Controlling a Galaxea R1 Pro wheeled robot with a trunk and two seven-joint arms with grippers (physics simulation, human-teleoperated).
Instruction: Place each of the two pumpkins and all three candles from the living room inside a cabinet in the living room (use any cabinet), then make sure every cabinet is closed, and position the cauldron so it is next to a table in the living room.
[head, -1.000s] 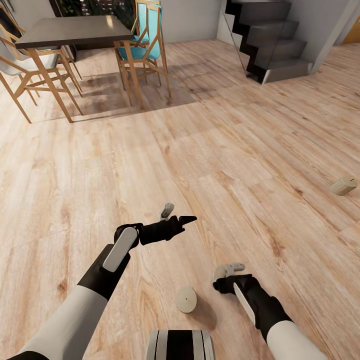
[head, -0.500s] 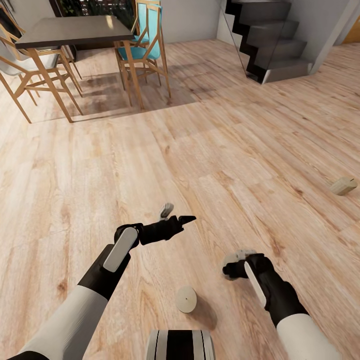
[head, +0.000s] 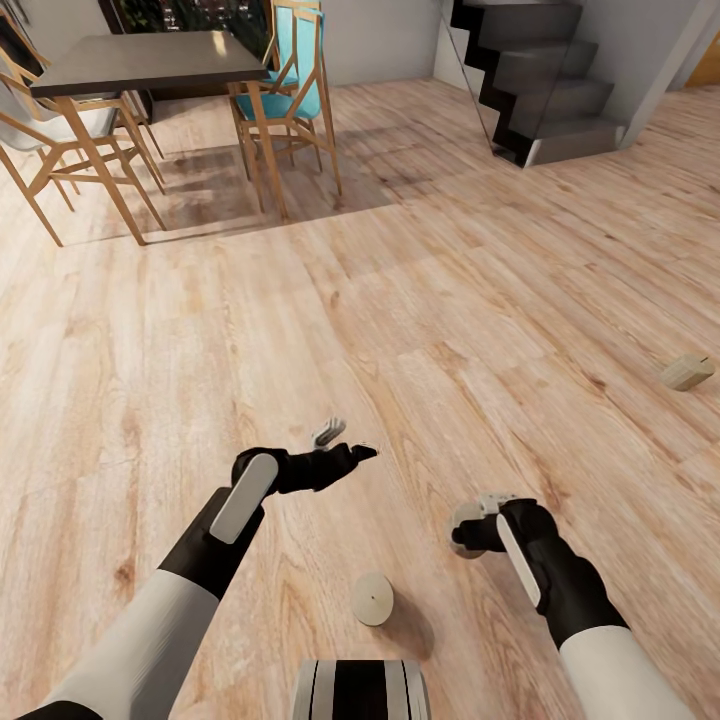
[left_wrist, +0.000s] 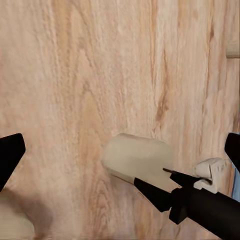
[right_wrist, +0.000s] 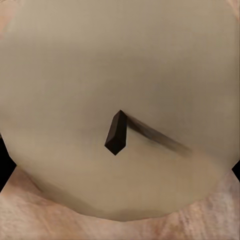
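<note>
Candles: short stubby beige cylinders with flat round tops. One candle (head: 372, 599) stood upright on the wooden floor (head: 420, 300) between the two arms, just ahead of the robot's base. A second candle (head: 687, 372) stood upright far to the right. A third candle (right_wrist: 117, 107), its small dark wick visible, sat pressed close before the right gripper (head: 470, 528), which was clamped onto it; its body was mostly hidden behind the gripper in the head view. Left gripper (head: 338, 442): spread wide, holding nothing.
</note>
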